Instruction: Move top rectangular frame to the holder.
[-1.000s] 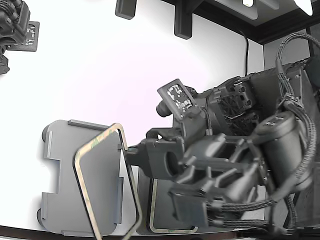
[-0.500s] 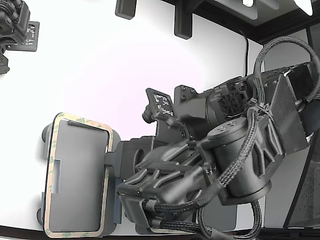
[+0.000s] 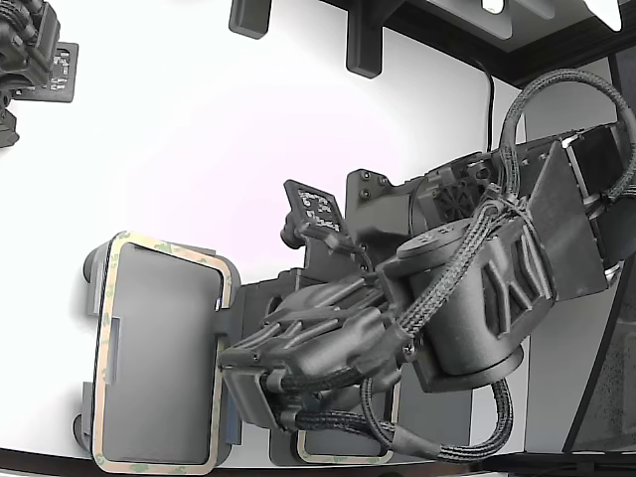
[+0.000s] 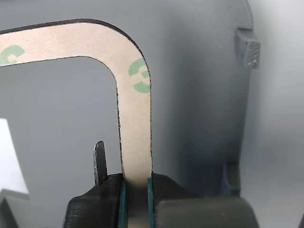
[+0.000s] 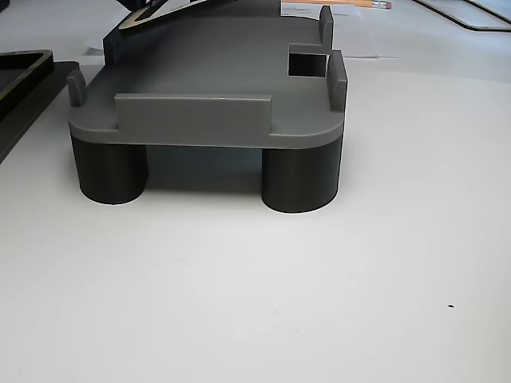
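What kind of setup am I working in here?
Likely a lab or assembly test bench: a plain white table, a moulded grey holder on stubby feet, and the gripper pinching a thin frame.

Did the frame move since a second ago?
Yes. The frame swung from tilted to flat over the holder and shifted toward the exterior view's left; the claw grips it.

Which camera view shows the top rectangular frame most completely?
The exterior view: the top rectangular frame shows nearly whole over the holder. The wrist view shows only one corner clamped in the pincer. The other view catches just a sliver.
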`<control>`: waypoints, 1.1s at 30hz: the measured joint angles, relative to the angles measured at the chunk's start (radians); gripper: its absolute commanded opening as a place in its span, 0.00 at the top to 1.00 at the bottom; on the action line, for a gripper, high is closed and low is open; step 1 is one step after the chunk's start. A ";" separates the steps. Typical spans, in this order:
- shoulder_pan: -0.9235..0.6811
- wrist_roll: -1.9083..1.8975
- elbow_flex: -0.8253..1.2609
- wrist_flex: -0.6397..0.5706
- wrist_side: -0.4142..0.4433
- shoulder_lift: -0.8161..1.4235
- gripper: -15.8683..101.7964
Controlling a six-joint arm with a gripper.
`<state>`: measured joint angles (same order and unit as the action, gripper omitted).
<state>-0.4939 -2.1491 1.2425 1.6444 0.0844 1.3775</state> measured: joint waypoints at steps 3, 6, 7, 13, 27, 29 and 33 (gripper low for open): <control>0.011 0.021 0.014 0.000 -0.026 0.000 0.96; 0.017 0.043 0.023 0.000 -0.043 0.000 0.96; 0.017 0.046 0.026 0.000 -0.044 0.000 0.96; 0.023 0.063 0.044 0.000 -0.051 -0.006 0.96; 0.038 0.066 0.057 0.002 -0.061 -0.031 0.96; 0.038 0.064 0.057 0.002 -0.061 -0.031 0.96; 0.038 0.064 0.057 0.002 -0.066 -0.034 0.96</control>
<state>-0.4556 -2.0847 1.2993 1.6460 0.0184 1.3438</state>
